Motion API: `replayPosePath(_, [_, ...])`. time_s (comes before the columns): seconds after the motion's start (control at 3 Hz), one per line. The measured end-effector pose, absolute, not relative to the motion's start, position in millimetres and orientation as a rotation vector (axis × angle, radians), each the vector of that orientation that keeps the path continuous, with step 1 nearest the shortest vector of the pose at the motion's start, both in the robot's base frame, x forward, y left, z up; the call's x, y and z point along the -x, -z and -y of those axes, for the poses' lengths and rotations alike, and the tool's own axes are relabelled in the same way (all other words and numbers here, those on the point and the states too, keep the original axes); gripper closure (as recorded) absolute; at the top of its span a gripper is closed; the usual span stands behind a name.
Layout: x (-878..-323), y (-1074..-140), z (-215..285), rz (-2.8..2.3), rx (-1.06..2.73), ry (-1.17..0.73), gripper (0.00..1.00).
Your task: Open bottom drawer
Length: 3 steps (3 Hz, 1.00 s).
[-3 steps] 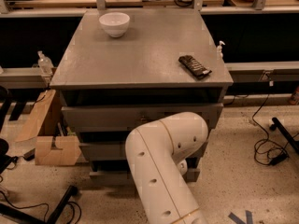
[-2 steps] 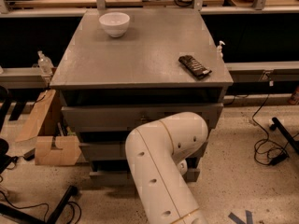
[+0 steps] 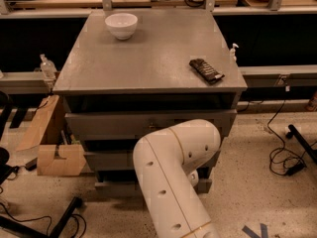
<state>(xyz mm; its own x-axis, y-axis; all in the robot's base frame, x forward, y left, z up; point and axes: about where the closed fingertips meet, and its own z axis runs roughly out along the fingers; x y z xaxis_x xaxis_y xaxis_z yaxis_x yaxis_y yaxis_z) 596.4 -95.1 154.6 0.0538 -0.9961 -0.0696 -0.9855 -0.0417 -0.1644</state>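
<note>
Three grey drawers [image 3: 114,125] counting the bottom drawer [image 3: 116,186], one white bowl [image 3: 121,25], one dark bar [image 3: 206,70], two clear bottles [image 3: 47,66], one robot arm [image 3: 168,182], its end effector hidden behind it.

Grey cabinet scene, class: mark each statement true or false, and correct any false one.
1. A white round bowl stands on the grey cabinet top. True.
2. The dark flat rectangular packet lies inside the bowl. False: it lies on the cabinet top towards the picture's right, apart from the bowl.
3. The white robot arm reaches in front of the drawers. True.
4. The gripper hovers over the bowl. False: it is hidden behind the arm's bend, low by the drawers.
5. The slim grey bottom drawer shows its whole front. False: the arm covers its middle.
</note>
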Motion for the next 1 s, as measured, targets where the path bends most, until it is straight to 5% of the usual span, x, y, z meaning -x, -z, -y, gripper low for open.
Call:
replayPosePath(0.33, [-596.4,-154.6,95.1,-2.05,2.152,0.094,0.0])
replayPosePath(1.0, [-582.5,-155.3,95.6,-2.09,2.158,0.102,0.38])
